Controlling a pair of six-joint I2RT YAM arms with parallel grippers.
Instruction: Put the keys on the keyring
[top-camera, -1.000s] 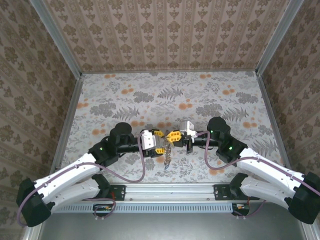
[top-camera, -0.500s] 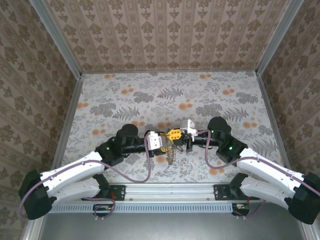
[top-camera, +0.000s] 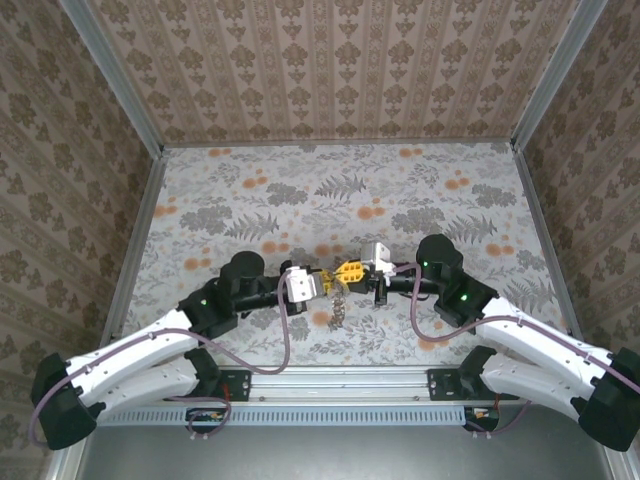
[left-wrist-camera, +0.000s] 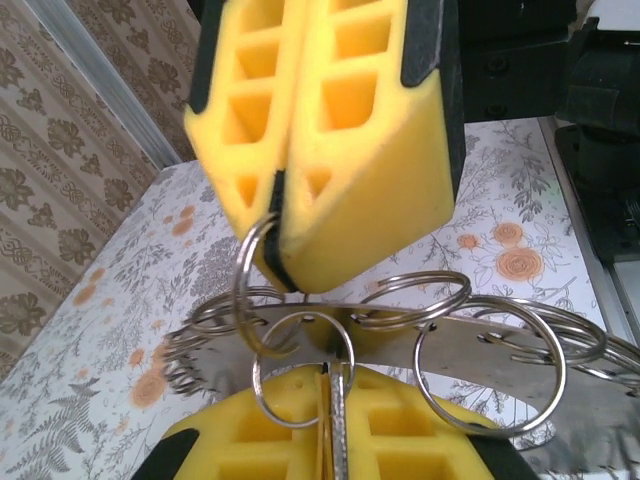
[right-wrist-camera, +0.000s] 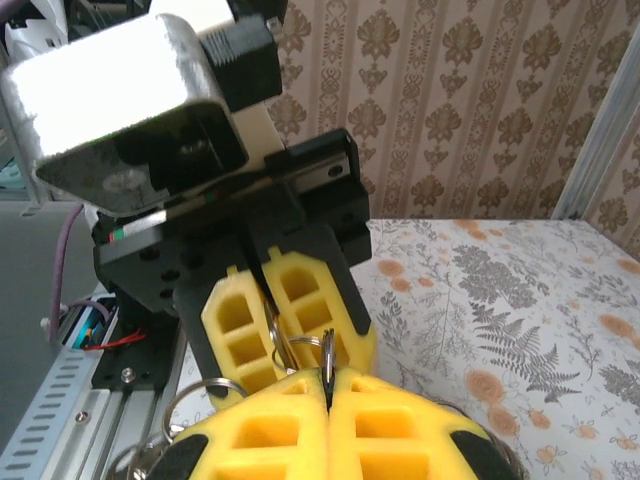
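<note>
Starting at the near edge: both arm bases sit by the silver rail (top-camera: 340, 378), L arm on the left, R arm on the right. Both reach inward & meet approx mid-table, nose to nose.

The left gripper (top-camera: 325, 289) has its yellow pads nearly together, just a small gap. In its wrist view a small split ring & a thin metal sliver are nipped in the seam, so it's clamped on the keyring (top-camera: 338, 308).

The right gripper (top-camera: 348, 272) sits just beyond & slightly to the R, its tips very near the L one's. Its pads are fully together, pinching another wire ring of the same bunch.

So the keyring is held by both, up off the table (top-camera: 330, 190), between the two sets of tips. In the top view the rest of it dangles toward the near side, just below the pads. Close up it reads as a curved flat silver band strung w/ lots of thin split rings, which fan out either side of the pads.

Beyond the grippers the floral table top runs on to the back wall (top-camera: 340, 70), covered in brown patterned wallpaper. Metal corner posts stand at L & R.
</note>
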